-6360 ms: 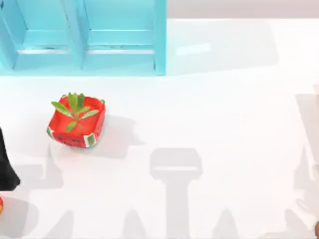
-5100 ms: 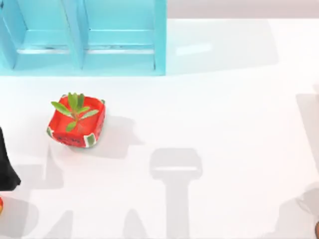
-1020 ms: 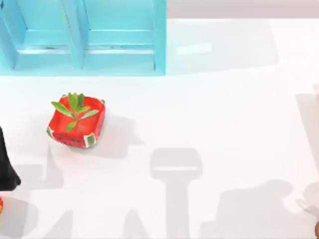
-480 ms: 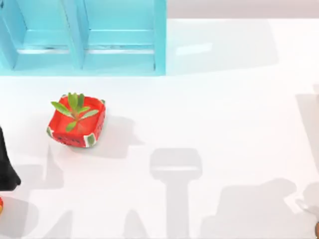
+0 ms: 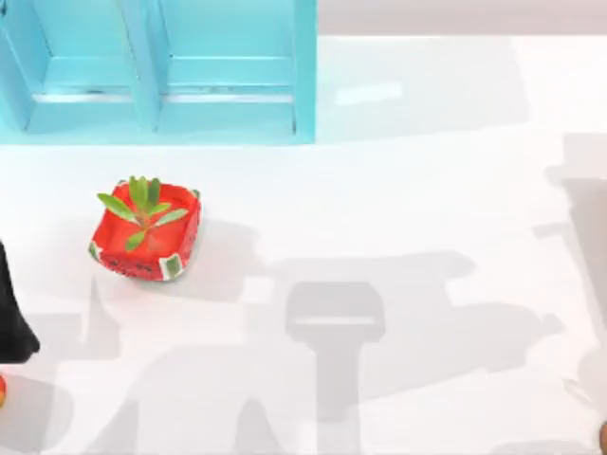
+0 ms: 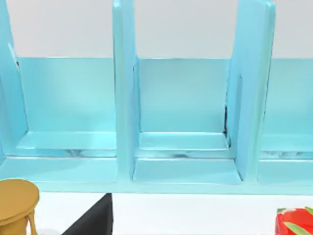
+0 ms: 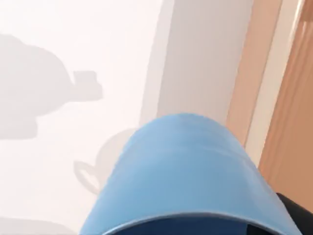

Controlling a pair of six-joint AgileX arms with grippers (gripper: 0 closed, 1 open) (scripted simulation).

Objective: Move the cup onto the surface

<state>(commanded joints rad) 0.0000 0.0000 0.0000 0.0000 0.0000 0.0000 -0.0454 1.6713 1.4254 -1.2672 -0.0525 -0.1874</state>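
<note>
Reference for positions: red planter (image 5: 144, 230), square, watermelon pattern, 1 green plant in it, standing on the white worktop (image 5: 398, 209).

- Left of the planter, at the worktop's left edge: left arm (image 5: 11, 318), parked. We cannot tell whether its hand is wide or narrow.
- Behind the planter: turquoise shelf unit (image 5: 156, 71) with upright dividers. The left wrist view looks into its compartments (image 6: 183, 122).
- That view also shows a yellow-brown stool-like piece (image 6: 17, 203) on the worktop in front of the shelf, well apart from the planter's corner.
- Right of the planter: bare glossy worktop carrying broad grey shadows.
- Well to the right of the planter, near the worktop's right edge: the cup (image 7: 188, 166), light blue and plain, held in the right hand (image 7: 293, 211). In the right wrist view 1 dark part of the hand sits against the cup's side. The cup hangs above the worktop, apart from its own shadow.
</note>
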